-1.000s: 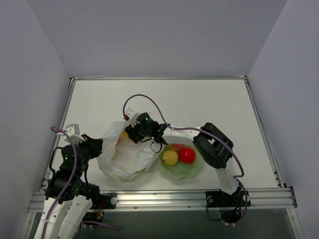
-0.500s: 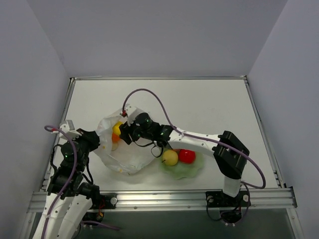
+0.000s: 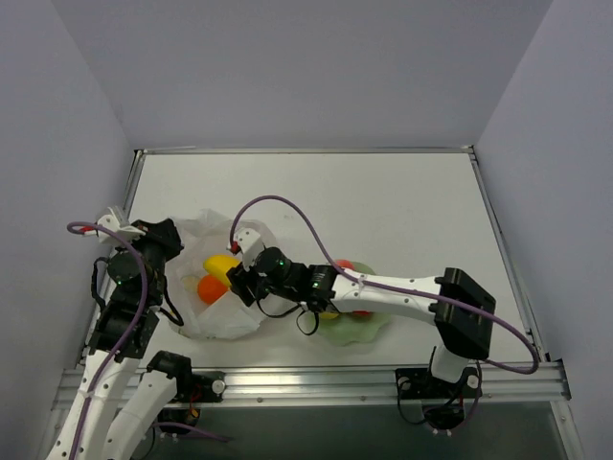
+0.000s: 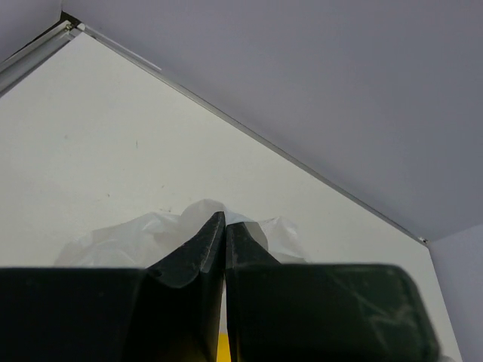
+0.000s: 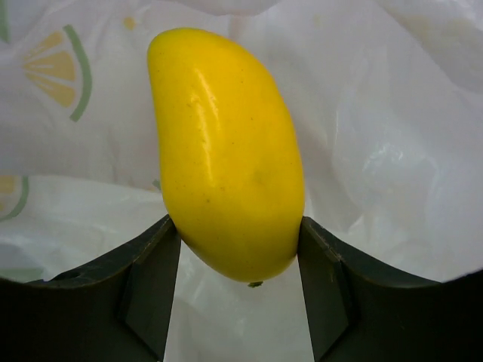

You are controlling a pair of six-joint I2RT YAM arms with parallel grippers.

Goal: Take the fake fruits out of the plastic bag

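White table [image 3: 383, 211], grey walls. The plastic bag [image 3: 225, 321] lies front-left, and the right gripper [image 3: 231, 275] reaches into its mouth, just beside an orange ball [image 3: 211, 289]. From the left wrist, the left gripper [image 4: 226, 226] is pinched flat on the bag's film. From the right wrist, both fingers clamp the elongated yellow fruit [image 5: 226, 151], inside the bag.

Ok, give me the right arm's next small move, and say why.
Probably opening the gripper, letting go of the elongated yellow fruit inside the plastic bag. The right gripper is closed against both sides of the fruit, which sits inside the bag. The left gripper is pinching the bag's plastic, so the bag should stay down.
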